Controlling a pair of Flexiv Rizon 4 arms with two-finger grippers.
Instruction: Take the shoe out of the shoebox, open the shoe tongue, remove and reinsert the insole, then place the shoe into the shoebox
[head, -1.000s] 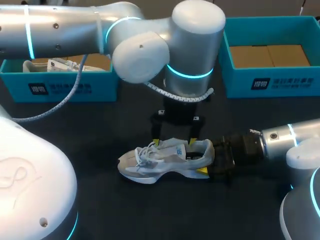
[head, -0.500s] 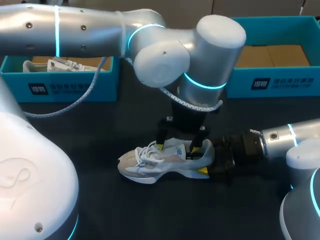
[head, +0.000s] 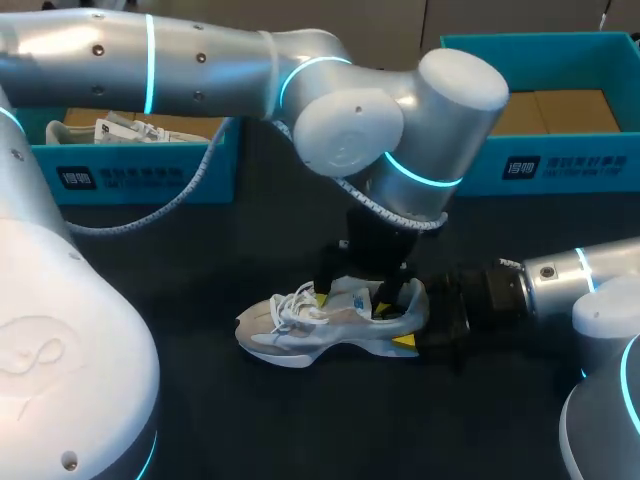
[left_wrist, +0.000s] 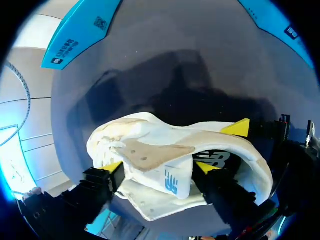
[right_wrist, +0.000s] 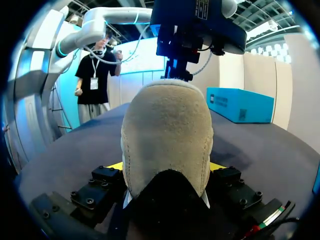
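A white and grey shoe lies on its sole on the black table, toe to the left. My right gripper is shut on its heel, with a yellow tip on each side in the right wrist view. My left gripper stands over the shoe's mouth, coming down from above at a slant. In the left wrist view its fingers stand wide on either side of the white tongue, very close to its edges, and the gripper is open.
A teal shoebox at the back left holds another shoe. A second teal shoebox at the back right shows only its cardboard floor. My left arm's big elbow hangs over the table's middle.
My left arm has swung right and sunk lower, bringing its fingers down beside the tongue and a little closer together. The shoe and the right gripper have stayed put.
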